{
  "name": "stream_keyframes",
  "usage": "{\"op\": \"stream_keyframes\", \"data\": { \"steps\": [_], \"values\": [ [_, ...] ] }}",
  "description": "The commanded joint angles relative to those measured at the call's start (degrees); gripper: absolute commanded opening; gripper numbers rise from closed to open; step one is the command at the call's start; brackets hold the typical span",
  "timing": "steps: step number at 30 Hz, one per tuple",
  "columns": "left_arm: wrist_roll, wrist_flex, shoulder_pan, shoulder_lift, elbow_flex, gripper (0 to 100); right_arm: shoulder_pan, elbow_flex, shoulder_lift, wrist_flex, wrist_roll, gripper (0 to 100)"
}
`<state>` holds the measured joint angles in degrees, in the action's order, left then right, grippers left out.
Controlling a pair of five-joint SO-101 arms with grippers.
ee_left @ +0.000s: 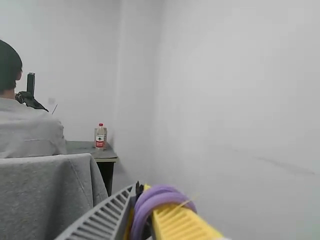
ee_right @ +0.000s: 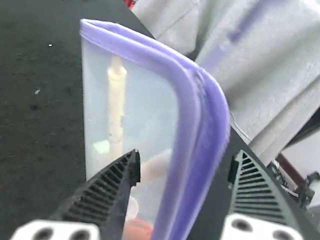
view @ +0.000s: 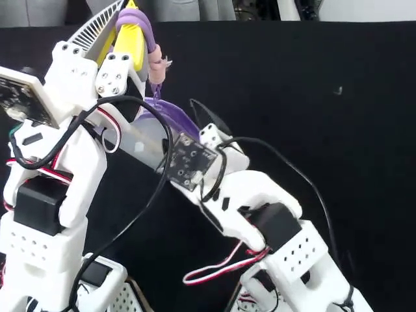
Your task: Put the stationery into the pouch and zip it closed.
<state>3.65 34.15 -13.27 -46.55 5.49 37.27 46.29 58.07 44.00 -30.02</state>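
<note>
Black desk [view: 338,130] below, the left tool [ee_left: 145,202] pinches the pouch [ee_right: 135,100] by its purple strap loop and hangs it high, probably to keep the seam taut. The right tool [ee_right: 186,156] stands spread astride the zip edge, seemingly placed to close it, with stationery [ee_right: 116,110] already inside
</note>
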Motion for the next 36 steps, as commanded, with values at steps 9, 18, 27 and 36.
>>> {"op": "stream_keyframes", "data": {
  "steps": [9, 18, 27, 36],
  "values": [
    [-0.26, -0.53, 3.82, -1.49, -0.48, 3, 4.31, -9.89, -0.66, 8.44, -1.23, 1.0],
    [-0.35, -0.53, 18.77, -1.49, 4.44, 3, -1.23, -10.07, -0.31, 12.92, -1.23, 1.1],
    [-0.44, -0.7, 33.98, -1.41, 7.16, 3, -1.76, -10.24, -0.22, 16.97, -1.23, 1.1],
    [-6.33, -12.22, 41.98, -1.49, 20.44, 3, -1.76, -9.98, 4.53, 18.46, -1.32, 1.1]
  ]
}}
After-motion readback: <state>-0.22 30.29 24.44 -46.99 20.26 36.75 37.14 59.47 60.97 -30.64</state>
